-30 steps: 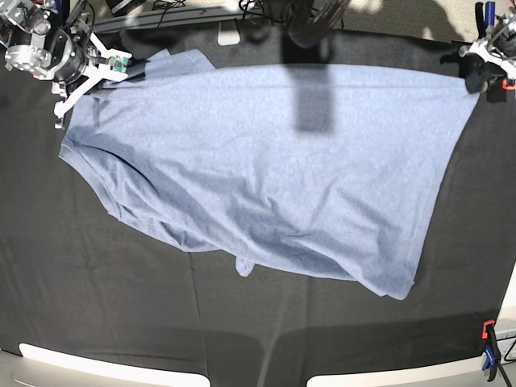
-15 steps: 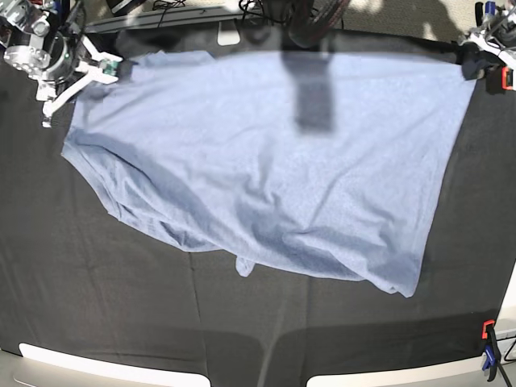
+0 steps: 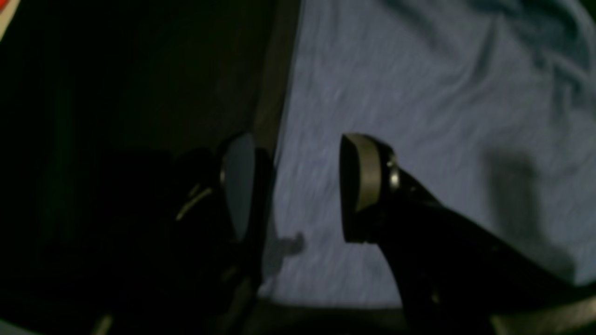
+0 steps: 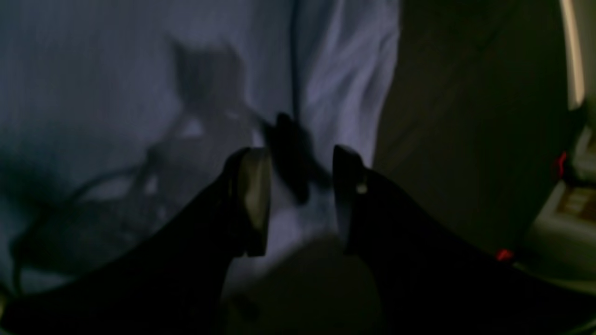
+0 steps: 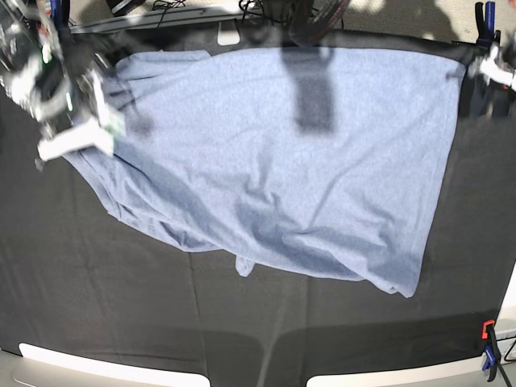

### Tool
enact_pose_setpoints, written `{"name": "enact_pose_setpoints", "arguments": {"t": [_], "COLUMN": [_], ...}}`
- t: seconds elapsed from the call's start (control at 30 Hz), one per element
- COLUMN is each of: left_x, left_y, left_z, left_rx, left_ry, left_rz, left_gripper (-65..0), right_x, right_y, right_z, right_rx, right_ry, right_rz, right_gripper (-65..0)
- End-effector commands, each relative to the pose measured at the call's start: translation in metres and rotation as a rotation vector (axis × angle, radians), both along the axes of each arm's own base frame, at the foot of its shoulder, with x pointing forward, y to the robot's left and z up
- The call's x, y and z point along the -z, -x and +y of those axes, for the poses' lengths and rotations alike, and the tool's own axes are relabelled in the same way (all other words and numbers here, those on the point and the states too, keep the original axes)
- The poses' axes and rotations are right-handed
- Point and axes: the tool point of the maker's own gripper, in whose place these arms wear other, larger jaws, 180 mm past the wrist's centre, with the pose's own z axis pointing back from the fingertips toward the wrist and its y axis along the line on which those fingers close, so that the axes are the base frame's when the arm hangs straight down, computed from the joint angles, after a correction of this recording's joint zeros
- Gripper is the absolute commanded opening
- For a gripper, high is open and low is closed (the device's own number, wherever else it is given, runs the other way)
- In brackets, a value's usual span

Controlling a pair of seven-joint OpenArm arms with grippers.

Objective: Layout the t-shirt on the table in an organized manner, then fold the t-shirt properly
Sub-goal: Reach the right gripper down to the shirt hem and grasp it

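The blue-grey t-shirt [image 5: 274, 161] lies spread across the black table [image 5: 121, 306], plain side up, its far edge near the table's back. The near edge is rumpled, with a small flap [image 5: 243, 264] sticking out. My right gripper [image 5: 76, 137] hovers blurred over the shirt's left end. In its wrist view the right gripper [image 4: 300, 195] is open above the t-shirt [image 4: 116, 93], nothing between its pads. My left gripper [image 5: 493, 71] is at the far right corner. Its wrist view shows the left gripper [image 3: 298, 186] part open over the t-shirt [image 3: 419, 93] by its edge.
An orange and blue clip [image 5: 488, 345] grips the table's front right corner, and another blue clip [image 5: 486, 16] stands at the back right. Cables and a white object [image 5: 228, 34] lie beyond the back edge. A dark shadow [image 5: 313, 101] falls on the shirt.
Both grippers opened and let go of the shirt's far corners. The far edge settled flat towards the back. My right arm swung nearer over the shirt's left end.
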Motion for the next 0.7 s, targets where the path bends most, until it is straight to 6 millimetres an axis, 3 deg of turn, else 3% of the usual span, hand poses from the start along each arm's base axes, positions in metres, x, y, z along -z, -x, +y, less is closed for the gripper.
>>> {"name": "enact_pose_setpoints", "arguments": {"t": [0.0,0.2,0.27,0.37,0.5,0.67], "left_x": [-0.01,0.009,0.014,0.016,0.017,0.034], "left_y": [-0.009,-0.038,-0.048,-0.058,-0.062,-0.057], "left_z": [-0.006,-0.068,-0.077,-0.082,-0.08,-0.076], "left_rx": [0.023,0.21,0.208,0.206,0.195,0.18], "left_ry": [0.003,-0.018,-0.038,-0.087,-0.099,-0.084], "left_rz": [-0.043,-0.021,-0.005,-0.009,-0.026,0.02], "left_gripper": [-37.3,-37.3,-37.3,-37.3,-37.3,-37.3], "right_x": [-0.015,-0.01,-0.013,-0.023,-0.029,-0.009], "right_y": [-0.023,-0.102,-0.127,-0.164,-0.209,-0.241], "right_z": [-0.005,0.012,0.021,0.031,0.05,0.085], "right_rx": [0.045,0.227,0.249,0.271,0.265,0.236], "right_ry": [-0.026,-0.284,-0.351,-0.415,-0.491,-0.558], "right_rz": [-0.073,-0.137,-0.146,-0.166,-0.138,0.02], "right_gripper": [-43.1,-43.1,-42.7,-38.6,-38.0,-38.0]}}
